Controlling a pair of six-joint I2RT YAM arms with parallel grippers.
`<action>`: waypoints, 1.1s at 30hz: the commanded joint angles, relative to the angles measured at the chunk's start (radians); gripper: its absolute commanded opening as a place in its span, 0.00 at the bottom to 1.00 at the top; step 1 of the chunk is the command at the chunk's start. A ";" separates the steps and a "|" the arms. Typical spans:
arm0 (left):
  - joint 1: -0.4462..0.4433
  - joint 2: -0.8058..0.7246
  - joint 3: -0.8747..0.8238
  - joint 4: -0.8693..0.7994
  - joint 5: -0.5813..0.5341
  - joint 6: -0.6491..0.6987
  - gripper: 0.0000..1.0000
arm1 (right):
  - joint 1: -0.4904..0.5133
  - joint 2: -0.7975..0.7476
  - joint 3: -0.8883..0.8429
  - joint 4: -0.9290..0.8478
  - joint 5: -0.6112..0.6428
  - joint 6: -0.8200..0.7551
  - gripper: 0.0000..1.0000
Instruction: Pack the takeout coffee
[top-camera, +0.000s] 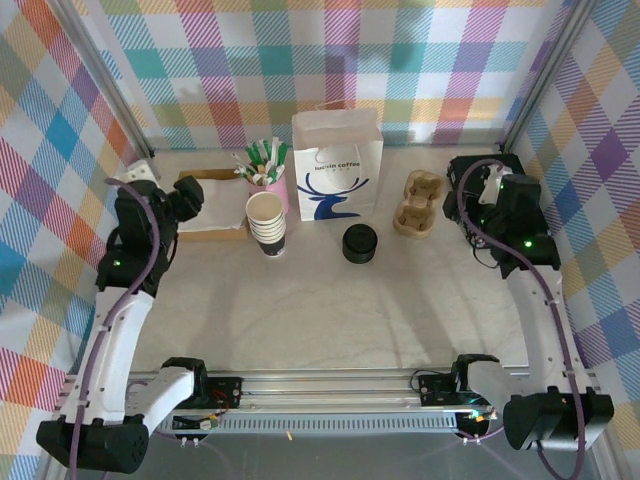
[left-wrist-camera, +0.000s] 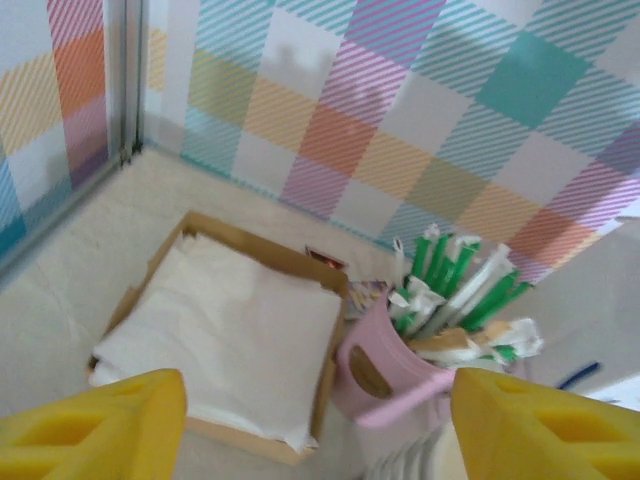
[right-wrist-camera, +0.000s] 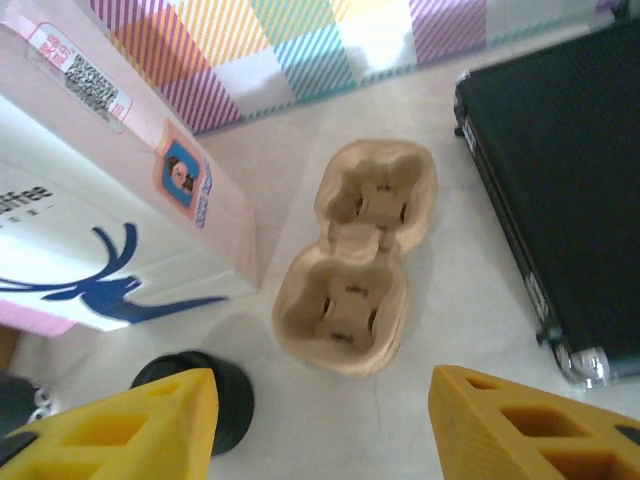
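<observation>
**Both claws open and empty; cup stack waits uncapped left of centre**

Seen from above, the left claw (top-camera: 188, 200) hovers at about 10 o'clock on the table (top-camera: 330, 310), over the near end of a napkin tray (top-camera: 215, 222). In its wrist view the two yellow fingers (left-wrist-camera: 100, 425) stand wide apart at the lower corners with nothing between them. The white napkins and a pink holder (top-camera: 270, 185) of green-and-white wrapped sticks lie beyond.

A stack of paper cups stands upright on the table at about 6 o'clock from the pink holder, just beside the tray's right end. It is pale cream above and dark navy below, its mouth is open with no lid on it, and neither claw touches it.

At 12 o'clock stands a white paper bag (top-camera: 337, 165) with a blue deer logo. A squat stack of black lids (top-camera: 360, 243) sits at roughly 5 o'clock from the bag, well apart from the cups.

A brown two-cup carrier (top-camera: 420, 203) lies empty at 2 o'clock, between the bag and a black case (top-camera: 470, 170).

The right claw (top-camera: 488, 192) hangs by that case. Its wrist view shows yellow fingers (right-wrist-camera: 150, 430) spread wide and holding nothing, with the carrier beyond the gap between them.
</observation>
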 joint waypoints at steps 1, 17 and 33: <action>-0.006 0.055 0.176 -0.420 0.055 -0.102 0.64 | -0.003 -0.003 0.112 -0.349 -0.081 0.086 0.62; -0.175 0.504 0.646 -0.812 0.215 -0.156 0.50 | 0.485 0.145 0.312 -0.703 -0.101 0.233 0.53; -0.210 0.681 0.656 -0.685 0.209 -0.158 0.38 | 0.599 0.281 0.387 -0.609 -0.131 0.222 0.54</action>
